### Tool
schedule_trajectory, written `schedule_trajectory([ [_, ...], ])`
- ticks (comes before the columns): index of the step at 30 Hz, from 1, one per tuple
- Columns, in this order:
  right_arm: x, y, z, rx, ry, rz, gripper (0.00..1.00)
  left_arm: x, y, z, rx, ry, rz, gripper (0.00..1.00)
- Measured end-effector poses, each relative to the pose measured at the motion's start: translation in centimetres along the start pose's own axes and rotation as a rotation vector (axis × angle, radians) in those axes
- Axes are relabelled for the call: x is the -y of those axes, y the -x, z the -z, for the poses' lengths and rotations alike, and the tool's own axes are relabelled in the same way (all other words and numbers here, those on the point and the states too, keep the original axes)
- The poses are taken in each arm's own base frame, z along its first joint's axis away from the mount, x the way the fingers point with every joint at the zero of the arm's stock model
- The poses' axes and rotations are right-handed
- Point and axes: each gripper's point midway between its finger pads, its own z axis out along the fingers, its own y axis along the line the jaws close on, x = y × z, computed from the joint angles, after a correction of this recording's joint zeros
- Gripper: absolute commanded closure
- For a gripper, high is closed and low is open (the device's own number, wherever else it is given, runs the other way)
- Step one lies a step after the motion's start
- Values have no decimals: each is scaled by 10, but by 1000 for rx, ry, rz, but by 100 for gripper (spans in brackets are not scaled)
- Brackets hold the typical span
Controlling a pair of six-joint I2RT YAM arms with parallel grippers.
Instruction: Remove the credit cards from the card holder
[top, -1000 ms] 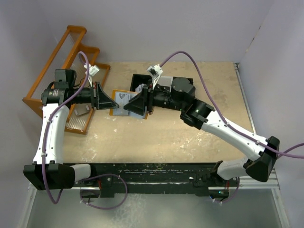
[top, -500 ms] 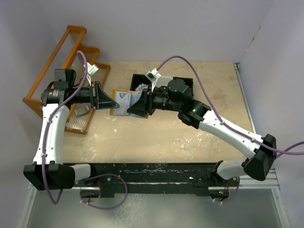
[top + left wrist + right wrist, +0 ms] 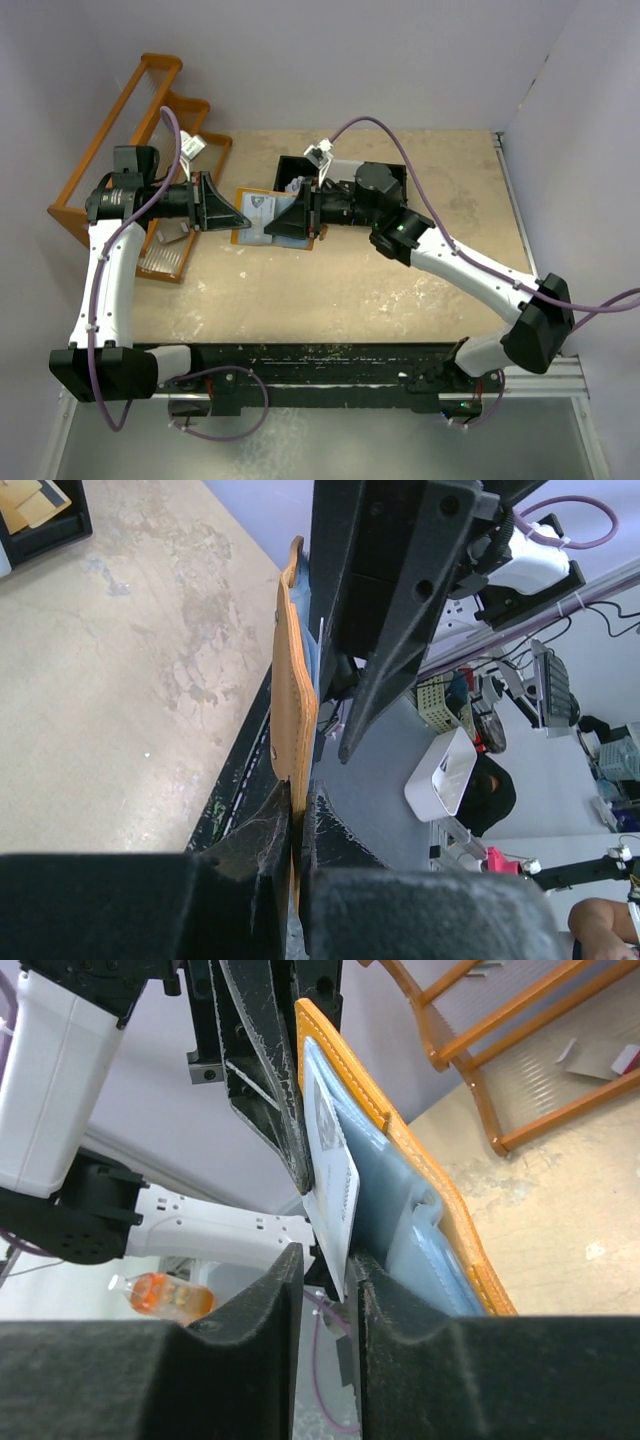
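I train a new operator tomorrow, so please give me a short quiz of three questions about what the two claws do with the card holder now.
1. True or false: the left claw is shut on the holder's edge.
2. The right claw pinches: A) a card; B) the rack; C) a cable.
3. Fill in: the holder's inside is pale ____.
Key: 1 true; 2 A; 3 blue.

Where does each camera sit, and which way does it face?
Top external: high behind the robot, looking down; left arm and right arm meet at the tan-orange leather wallet.
Left wrist: looks along left pincer, clamped on the wallet's edge.
Right wrist: looks along right pincer, straddling a white card.
Shared: the wallet, in all three.
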Motion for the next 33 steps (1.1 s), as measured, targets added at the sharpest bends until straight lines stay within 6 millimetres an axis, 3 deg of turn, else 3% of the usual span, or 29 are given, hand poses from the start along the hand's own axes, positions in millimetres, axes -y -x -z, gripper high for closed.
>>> schedule_trajectory([
  [8, 4, 3, 9, 20, 76, -65, 98, 8, 0, 0, 2, -42, 6, 95],
  [13, 1, 4, 15, 28, 132, -97, 100, 12, 1, 0, 3, -63, 7, 93],
  [16, -4, 7, 16, 34, 155, -100, 80, 14, 1, 0, 3, -75, 10, 93],
  [18, -8, 9, 17, 41, 170, -97, 73, 15, 1, 1, 4, -80, 10, 94],
  [26, -16, 16, 18, 63, 208, -82, 71, 17, 3, 1, 5, -90, 13, 95],
  [33, -8, 13, 12, 58, 201, -99, 76, 15, 3, 0, 6, -77, 4, 94],
])
